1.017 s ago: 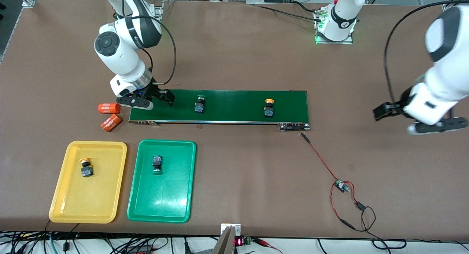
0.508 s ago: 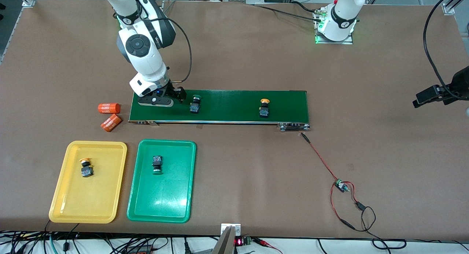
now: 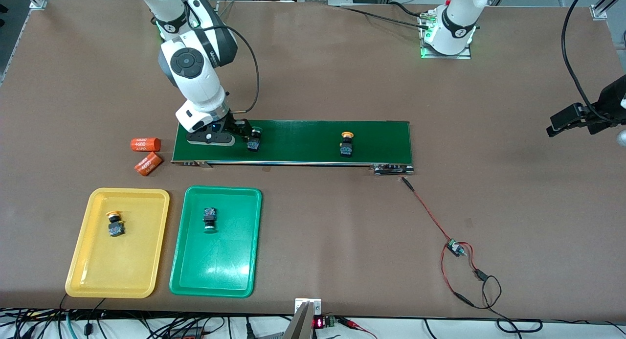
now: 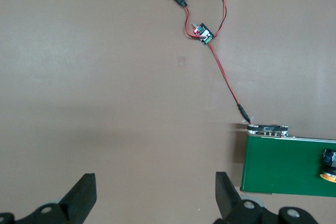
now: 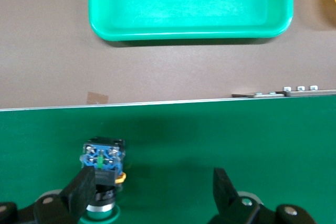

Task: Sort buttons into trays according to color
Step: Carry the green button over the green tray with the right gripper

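Right gripper [image 3: 234, 133] low over conveyor belt [image 3: 303, 133], fingers spread, green-capped button [image 3: 253, 139] at one fingertip, ungripped. Yellow-capped button [image 3: 347, 145] farther along belt toward left arm's end. One button each in yellow tray [image 3: 83, 260] and green tray [image 3: 244, 275]. Left gripper [image 4: 155, 195] spread, waiting over bare table.

The left gripper [image 3: 555, 125] is partly cut off at the front view's edge. The right gripper [image 3: 239, 132] hides part of the green-capped button [image 3: 254, 142] on the conveyor belt [image 3: 303, 133]. The print on the orange cylinders [image 3: 145, 144] is too small to read.
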You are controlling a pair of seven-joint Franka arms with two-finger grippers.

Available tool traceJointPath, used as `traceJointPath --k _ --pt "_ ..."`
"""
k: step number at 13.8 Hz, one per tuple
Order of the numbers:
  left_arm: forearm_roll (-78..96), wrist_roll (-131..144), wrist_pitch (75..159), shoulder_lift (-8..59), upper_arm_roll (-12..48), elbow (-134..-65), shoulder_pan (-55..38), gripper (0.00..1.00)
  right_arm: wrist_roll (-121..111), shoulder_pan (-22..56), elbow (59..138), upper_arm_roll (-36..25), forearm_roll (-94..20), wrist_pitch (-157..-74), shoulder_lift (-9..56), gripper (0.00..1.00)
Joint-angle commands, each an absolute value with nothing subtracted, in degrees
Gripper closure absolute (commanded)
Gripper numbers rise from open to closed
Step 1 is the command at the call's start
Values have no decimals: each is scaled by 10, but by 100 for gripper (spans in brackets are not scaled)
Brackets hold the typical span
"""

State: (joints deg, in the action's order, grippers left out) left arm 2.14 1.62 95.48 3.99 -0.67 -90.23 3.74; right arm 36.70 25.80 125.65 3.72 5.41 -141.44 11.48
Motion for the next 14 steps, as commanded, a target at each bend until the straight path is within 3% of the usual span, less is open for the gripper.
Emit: traceJointPath --k 1,9,11,14 --pt "10 24 942 27 -7 -911 39 0 391 272 1226 35 69 -1404 148 1" --pt "16 7 938 40 -6 -864 47 0 393 271 1220 33 92 -1410 178 3" --pt "10 9 938 47 -4 -862 40 0 392 270 1211 33 96 -1411 188 12" --pt "27 13 912 46 0 -861 40 0 389 269 1205 31 101 -1411 201 42"
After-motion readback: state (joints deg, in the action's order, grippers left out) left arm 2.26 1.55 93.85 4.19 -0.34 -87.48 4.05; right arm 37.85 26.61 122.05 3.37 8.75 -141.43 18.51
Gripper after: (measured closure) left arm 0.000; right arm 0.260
